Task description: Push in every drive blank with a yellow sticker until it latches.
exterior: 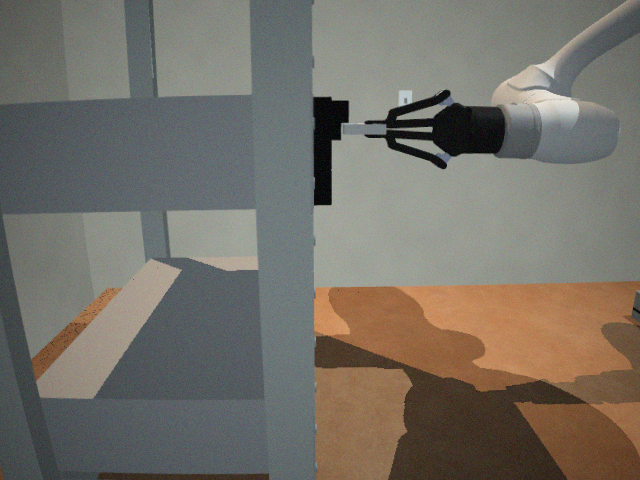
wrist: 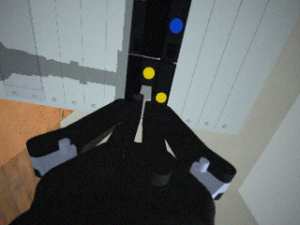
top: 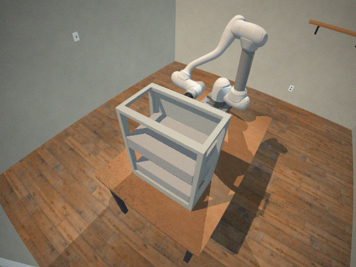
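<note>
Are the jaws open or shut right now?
Shut, holding a small light-grey stick: the gripper has its fingertips closed on it, pointing it at the black blanks.
</note>
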You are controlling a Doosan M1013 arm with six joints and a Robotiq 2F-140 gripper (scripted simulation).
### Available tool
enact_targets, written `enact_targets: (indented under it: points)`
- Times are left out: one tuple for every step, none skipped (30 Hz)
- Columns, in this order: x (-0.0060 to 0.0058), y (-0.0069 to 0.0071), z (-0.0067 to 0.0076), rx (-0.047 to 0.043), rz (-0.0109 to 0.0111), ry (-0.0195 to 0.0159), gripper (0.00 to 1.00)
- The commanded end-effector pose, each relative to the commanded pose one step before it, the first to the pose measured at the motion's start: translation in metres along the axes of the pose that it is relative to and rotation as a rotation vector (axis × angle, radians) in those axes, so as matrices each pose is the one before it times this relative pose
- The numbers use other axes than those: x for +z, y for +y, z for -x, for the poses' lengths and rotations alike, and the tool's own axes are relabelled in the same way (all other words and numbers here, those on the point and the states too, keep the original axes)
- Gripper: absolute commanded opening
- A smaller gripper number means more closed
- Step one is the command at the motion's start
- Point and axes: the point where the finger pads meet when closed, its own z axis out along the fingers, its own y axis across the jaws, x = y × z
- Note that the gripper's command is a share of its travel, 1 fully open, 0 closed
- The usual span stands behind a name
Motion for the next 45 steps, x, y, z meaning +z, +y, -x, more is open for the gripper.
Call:
enact_targets:
  points:
    - [-0.00002, 0.00008, 0.00002, 0.00005, 0.00011, -0.00002, 0.0]
    - [0.0, 0.0, 0.0, 0.0, 0.0, 0.0, 0.0]
    - [0.0, 0.0, 0.0, 0.0, 0.0, 0.0, 0.0]
    - [0.0, 0.0, 0.0, 0.0, 0.0, 0.0, 0.0]
    - [0.0, 0.0, 0.0, 0.0, 0.0, 0.0, 0.0]
    - [0.0, 0.0, 0.0, 0.0, 0.0, 0.0, 0.0]
    - [0.0, 0.0, 0.0, 0.0, 0.0, 0.0, 0.0]
    - [0.0, 0.0, 0.0, 0.0, 0.0, 0.0, 0.0]
    - [0.0, 0.0, 0.0, 0.0, 0.0, 0.0, 0.0]
    - [0.0, 0.0, 0.0, 0.0, 0.0, 0.0, 0.0]
    - [0.0, 0.0, 0.0, 0.0, 0.0, 0.0, 0.0]
    - [0.0, 0.0, 0.0, 0.0, 0.0, 0.0, 0.0]
    - [0.0, 0.0, 0.0, 0.0, 0.0, 0.0, 0.0]
    - [0.0, 0.0, 0.0, 0.0, 0.0, 0.0, 0.0]
    - [0.0, 0.0, 0.0, 0.0, 0.0, 0.0, 0.0]
    - [0.0, 0.0, 0.0, 0.0, 0.0, 0.0, 0.0]
    - [0.0, 0.0, 0.0, 0.0, 0.0, 0.0, 0.0]
    - [0.0, 0.0, 0.0, 0.0, 0.0, 0.0, 0.0]
    - [0.0, 0.0, 0.0, 0.0, 0.0, 0.0, 0.0]
    - [0.0, 0.0, 0.0, 0.0, 0.0, 0.0, 0.0]
    - [0.0, 0.0, 0.0, 0.0, 0.0, 0.0, 0.0]
    - [0.0, 0.0, 0.0, 0.0, 0.0, 0.0, 0.0]
    - [0.0, 0.0, 0.0, 0.0, 0.0, 0.0, 0.0]
    - [0.0, 0.0, 0.0, 0.0, 0.0, 0.0, 0.0]
    - [0.0, 0.0, 0.0, 0.0, 0.0, 0.0, 0.0]
    - [0.0, 0.0, 0.0, 0.0, 0.0, 0.0, 0.0]
    - [0.0, 0.0, 0.0, 0.0, 0.0, 0.0, 0.0]
    - [0.0, 0.0, 0.0, 0.0, 0.0, 0.0, 0.0]
    - [0.00006, 0.0, 0.0, 0.0, 0.0, 0.0, 0.0]
    - [0.00038, 0.0, 0.0, 0.0, 0.0, 0.0, 0.0]
    - [0.00083, 0.0, 0.0, 0.0, 0.0, 0.0, 0.0]
    - [0.00127, -0.00001, 0.0, 0.0, 0.0, 0.0, 0.0]
    - [0.00158, -0.00001, 0.0, 0.0, 0.0, 0.0, 0.0]
    - [0.0017, -0.00001, 0.0, 0.0, 0.0, 0.0, 0.0]
    - [0.00159, -0.00001, 0.0, 0.0, 0.0, 0.0, 0.0]
    - [0.00128, -0.00001, 0.0, 0.0, 0.0, 0.0, 0.0]
    - [0.0, 0.0, 0.0, 0.0, 0.0, 0.0, 0.0]
    - [0.0, 0.0, 0.0, 0.0, 0.0, 0.0, 0.0]
    - [0.00084, 0.0, 0.0, 0.0, 0.0, 0.0, 0.0]
    - [0.00039, 0.0, 0.0, 0.0, 0.0, 0.0, 0.0]
    - [0.00007, 0.0, 0.0, 0.0, 0.0, 0.0, 0.0]
    - [0.0, 0.0, 0.0, 0.0, 0.0, 0.0, 0.0]
    - [0.0, 0.0, 0.0, 0.0, 0.0, 0.0, 0.0]
    - [0.0, 0.0, 0.0, 0.0, 0.0, 0.0, 0.0]
    - [0.0, 0.0, 0.0, 0.0, 0.0, 0.0, 0.0]
